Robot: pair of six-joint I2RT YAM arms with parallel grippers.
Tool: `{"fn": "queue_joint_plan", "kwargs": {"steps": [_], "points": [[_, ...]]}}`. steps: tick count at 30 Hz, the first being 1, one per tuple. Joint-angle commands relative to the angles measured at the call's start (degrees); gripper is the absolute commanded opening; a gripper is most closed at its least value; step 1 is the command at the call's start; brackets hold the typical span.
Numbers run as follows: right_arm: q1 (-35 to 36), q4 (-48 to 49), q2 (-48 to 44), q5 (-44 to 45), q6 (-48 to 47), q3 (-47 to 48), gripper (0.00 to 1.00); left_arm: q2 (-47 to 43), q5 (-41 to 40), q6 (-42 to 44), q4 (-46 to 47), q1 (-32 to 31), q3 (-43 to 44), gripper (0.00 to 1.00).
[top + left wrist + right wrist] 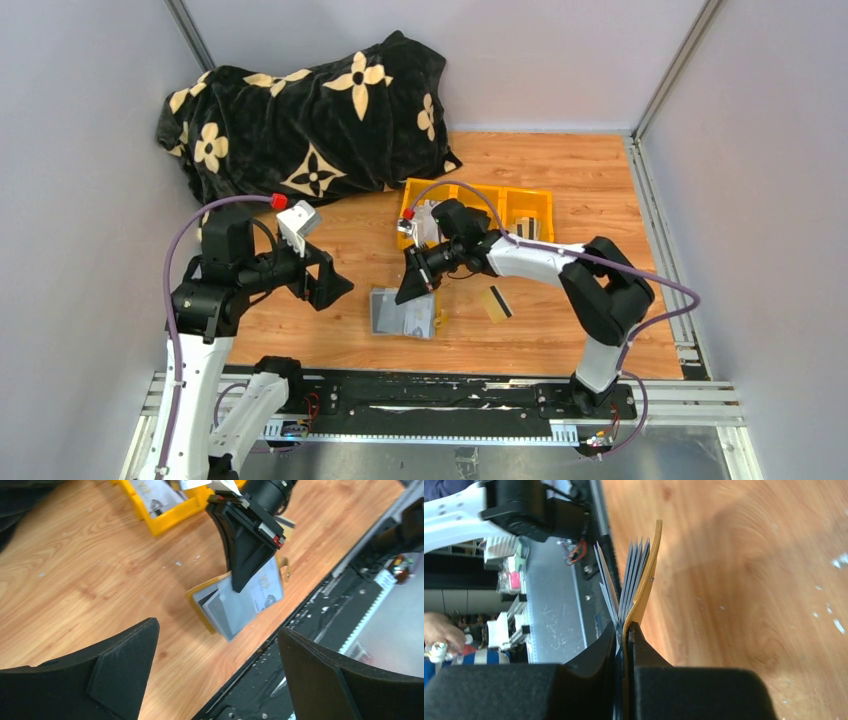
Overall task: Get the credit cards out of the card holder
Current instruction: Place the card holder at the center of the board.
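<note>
The card holder [404,313] lies open near the table's front edge, mustard outside, grey inside with clear pockets. My right gripper [414,287] is shut on its far edge. In the right wrist view the gripper [624,628] pinches the tan cover [647,575] together with the grey sleeves [634,570], seen edge-on. A pale "VIP" card [266,587] shows in a pocket of the card holder [235,607]. One tan-gold credit card [497,303] with a black stripe rests on the wood to its right. My left gripper [333,282] hangs open and empty to the left, its fingers [125,665] apart from the holder.
A yellow compartment bin [523,194] holding cards stands behind the right gripper. A black blanket with cream flowers [310,120] is heaped at the back left. The black base rail [430,395] runs along the front edge, close below the holder.
</note>
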Motion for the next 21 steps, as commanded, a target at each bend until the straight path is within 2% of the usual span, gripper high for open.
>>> {"fn": "queue_joint_plan", "kwargs": {"steps": [1,7,9,16,19,21], "points": [[-0.66,6.01,2.38,5.57,4.03,-1.5,0.16,0.04,-8.62,4.99,-1.33,-0.24,1.13,1.0],[-0.6,-1.97,-0.77,20.65,-1.62,-1.9,0.63,0.02,-17.33,7.51,1.81,-0.24,-1.32,1.0],[-0.68,-5.71,-4.03,25.68,-3.86,-1.64,0.73,0.51,-20.09,7.7,3.96,-0.24,-2.8,1.0],[-2.55,-14.54,-18.55,45.2,-8.65,-0.95,0.79,4.73,-26.39,7.16,12.47,-0.16,-7.48,1.0],[-7.63,-14.33,-27.17,54.21,-7.23,-5.33,0.8,7.75,-28.8,7.52,16.63,0.47,-9.61,1.0],[-14.13,-13.41,-32.28,57.78,-4.24,-9.07,0.8,10.37,-28.93,7.43,20.53,2.35,-11.25,1.0]]}}
